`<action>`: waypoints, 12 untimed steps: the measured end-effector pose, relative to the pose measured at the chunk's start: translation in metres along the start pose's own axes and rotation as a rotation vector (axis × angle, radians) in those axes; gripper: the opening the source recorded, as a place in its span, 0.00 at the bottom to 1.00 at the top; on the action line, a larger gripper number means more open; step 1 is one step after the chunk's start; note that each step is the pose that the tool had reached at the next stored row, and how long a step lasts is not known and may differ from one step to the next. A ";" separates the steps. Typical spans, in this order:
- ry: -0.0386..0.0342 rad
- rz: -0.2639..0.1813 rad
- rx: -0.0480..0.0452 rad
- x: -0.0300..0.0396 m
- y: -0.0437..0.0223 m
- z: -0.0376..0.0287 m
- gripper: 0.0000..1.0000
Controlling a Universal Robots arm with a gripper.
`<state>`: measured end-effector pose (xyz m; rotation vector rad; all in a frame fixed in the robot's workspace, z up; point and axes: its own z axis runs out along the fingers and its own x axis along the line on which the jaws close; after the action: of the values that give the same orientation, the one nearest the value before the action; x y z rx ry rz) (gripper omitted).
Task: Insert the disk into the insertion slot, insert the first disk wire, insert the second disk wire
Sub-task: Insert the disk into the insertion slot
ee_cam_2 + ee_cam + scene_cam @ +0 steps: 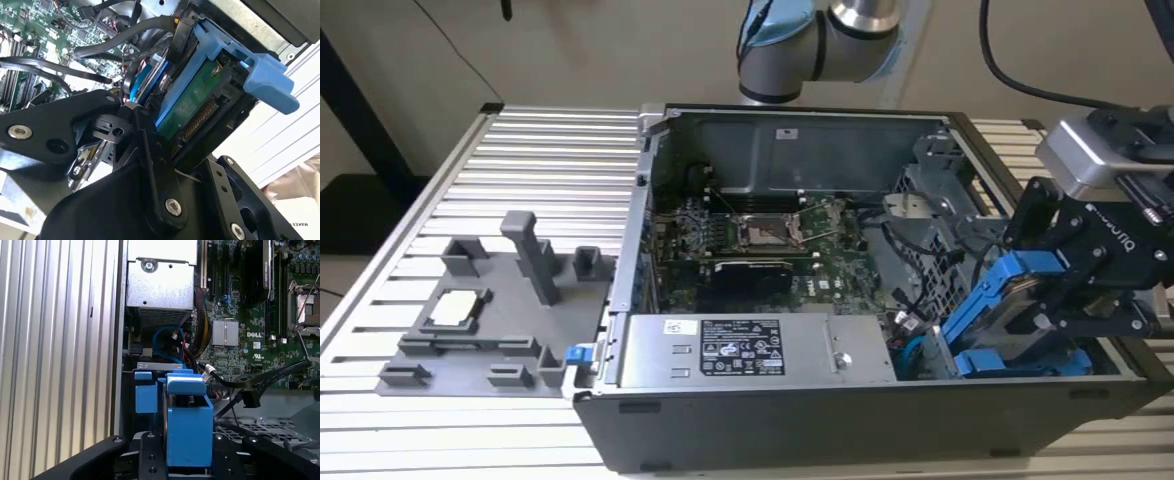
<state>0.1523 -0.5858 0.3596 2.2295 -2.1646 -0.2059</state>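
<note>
In the exterior view my gripper (1067,300) is at the front right corner of the open computer case, shut on the disk (994,305). The disk's bright blue frame leans steeply, with its low end down inside the case beside the grey drive cage (937,215). The disk and my gripper hide the mouth of the insertion slot. In the second wrist view the disk (192,102) shows its green board edge between my black fingers (142,132). The first wrist view looks along the blue frame (189,432), which is clamped on both sides by my gripper (187,460).
Another blue-tabbed carrier (1023,362) sits low in the same corner, its tab (145,392) beside the held disk. The silver power-supply box (736,350) lies along the front wall. A loose blue cable loops beside the power-supply box, and black cables (260,381) hang over the edge of the motherboard (761,235). A grey fixture plate (487,320) lies on the slatted table.
</note>
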 end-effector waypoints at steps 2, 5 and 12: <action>0.0000 0.000 0.0000 0.0000 0.0000 0.0001 0.32; 0.0000 0.000 0.0000 0.0000 0.0000 0.0004 0.34; 0.0000 0.000 0.0000 -0.0013 0.0020 -0.0176 0.47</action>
<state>0.1523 -0.5858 0.3773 2.2294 -2.1646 -0.2058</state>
